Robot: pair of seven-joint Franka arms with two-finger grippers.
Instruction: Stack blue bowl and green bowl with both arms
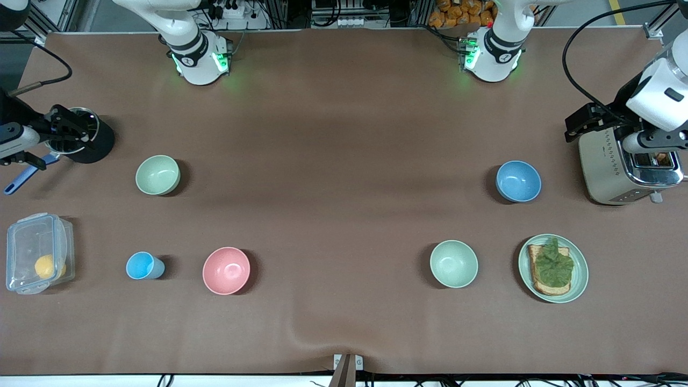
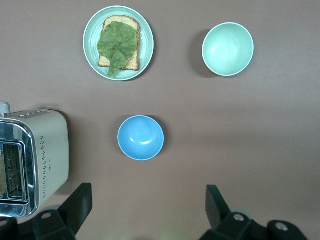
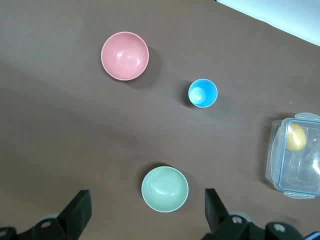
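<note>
Grippers both hang spread and empty, you see. Left gripper (image 1: 583, 124) is over the toaster (image 1: 626, 166), beside the blue bowl (image 1: 518, 181). Right gripper (image 1: 60, 129) is over the black pot (image 1: 86, 135), near the green bowl (image 1: 157, 174).

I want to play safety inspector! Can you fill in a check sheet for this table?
Surface: brown cloth-covered table, wrinkled at the camera edge.
Job's things: round glossy blue bowl and sage-green bowl, upright, at different ends, unstacked.
Clutter: mint-green bowl, pink bowl, light-blue cup, green plate with toast, silver toaster, clear lidded box, black pot.
Grippers: left gripper open beside the toaster; right gripper open over the black pot.
Cables: black cable at each end.
Surroundings: power strips.
</note>
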